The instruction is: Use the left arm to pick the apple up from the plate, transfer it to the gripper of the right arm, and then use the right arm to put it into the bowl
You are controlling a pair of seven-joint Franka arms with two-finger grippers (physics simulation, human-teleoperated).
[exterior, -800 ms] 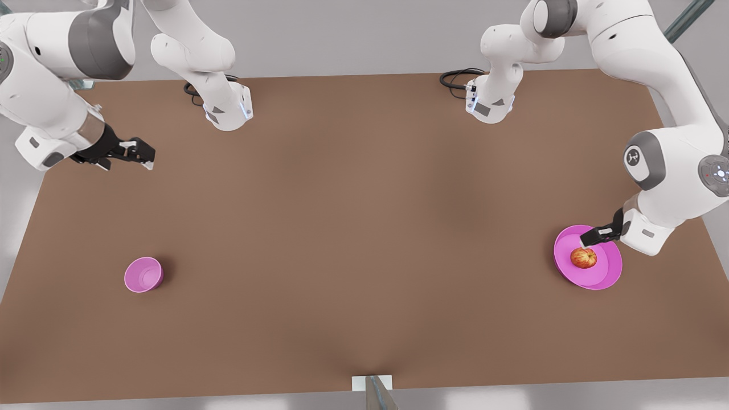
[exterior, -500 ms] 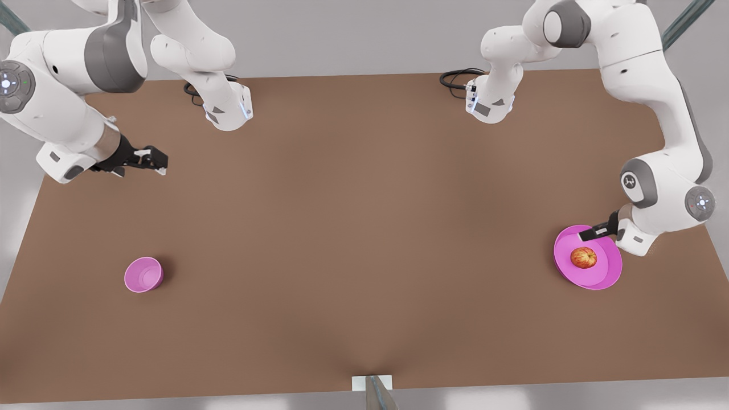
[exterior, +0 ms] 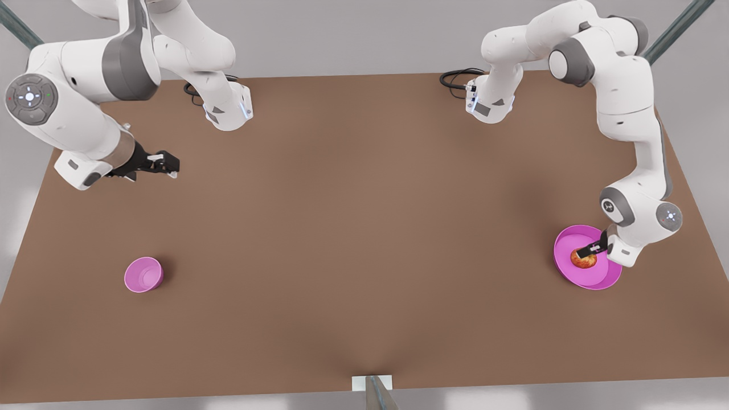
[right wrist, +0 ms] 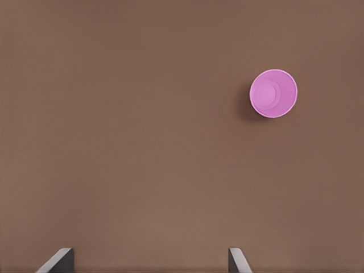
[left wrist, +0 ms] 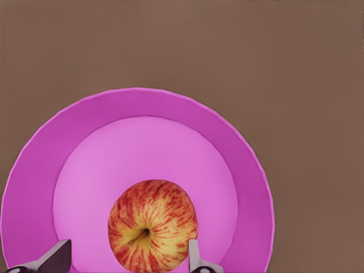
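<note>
L gripper [exterior: 585, 251] is down over the plate [exterior: 605, 279] on the front view's right, right above the apple [exterior: 584, 262]. L wrist view: fingers [left wrist: 194, 260] spread wide, one tip each side of the apple [left wrist: 152, 225], gap visible on the far-side tip, other tip looks just beside the skin; can't tell if it's touching. No grip on it. Apple sits stem-up on the plate [left wrist: 136, 108] floor, off-center toward the rim nearest the gripper.

R gripper [exterior: 164, 167] hangs above bare table [exterior: 364, 228] on the front view's left, well apart from the bowl [exterior: 143, 274]. R wrist view: both fingertips [right wrist: 238, 261] spread wide apart, nothing between them, just table surface. Bowl [right wrist: 273, 93] seen from above, upright, nothing in it. R arm waiting.

Bowl and plate sit at opposite sides of the table, roughly the same distance from the front edge. Two arm bases [exterior: 228, 111] at the back edge, black cable loop [exterior: 455, 77] beside the base on the front view's right. Small white bracket [exterior: 372, 383] at mid front edge of the table.
</note>
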